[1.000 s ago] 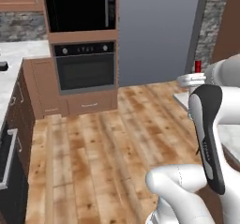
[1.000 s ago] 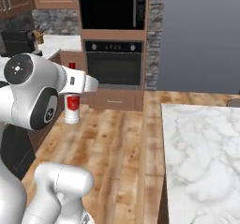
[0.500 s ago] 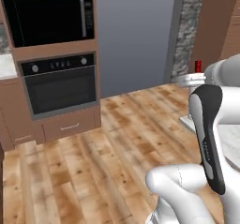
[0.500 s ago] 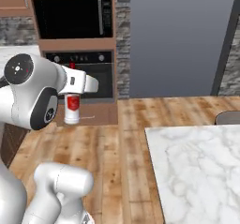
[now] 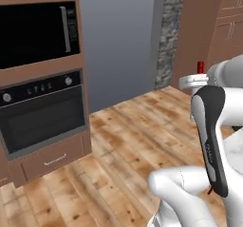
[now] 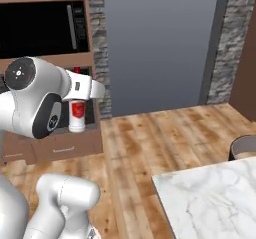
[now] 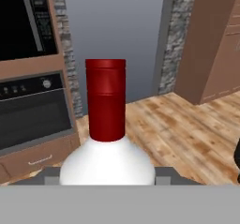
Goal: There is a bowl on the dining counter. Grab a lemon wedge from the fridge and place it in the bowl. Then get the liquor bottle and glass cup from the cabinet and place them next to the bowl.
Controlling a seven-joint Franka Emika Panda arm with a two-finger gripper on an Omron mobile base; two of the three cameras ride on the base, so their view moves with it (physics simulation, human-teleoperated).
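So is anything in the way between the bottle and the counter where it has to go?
Nothing visible is. The gripper carries the liquor bottle above bare wood floor, and the dining counter lies ahead with a stool behind its far edge.

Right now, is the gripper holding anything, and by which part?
Yes, the liquor bottle, hanging upright from the gripper, gripped around its upper part, just below the red cap.

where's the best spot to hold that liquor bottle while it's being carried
On the wide body, from the side, which looks like what the gripper is doing now. The liquor bottle hangs upright under the hand, red cap up. Its shoulders flare well past the narrow neck, so the body likely gives the fingers broader, steadier contact. The cap is slim and smooth, a poorer hold.
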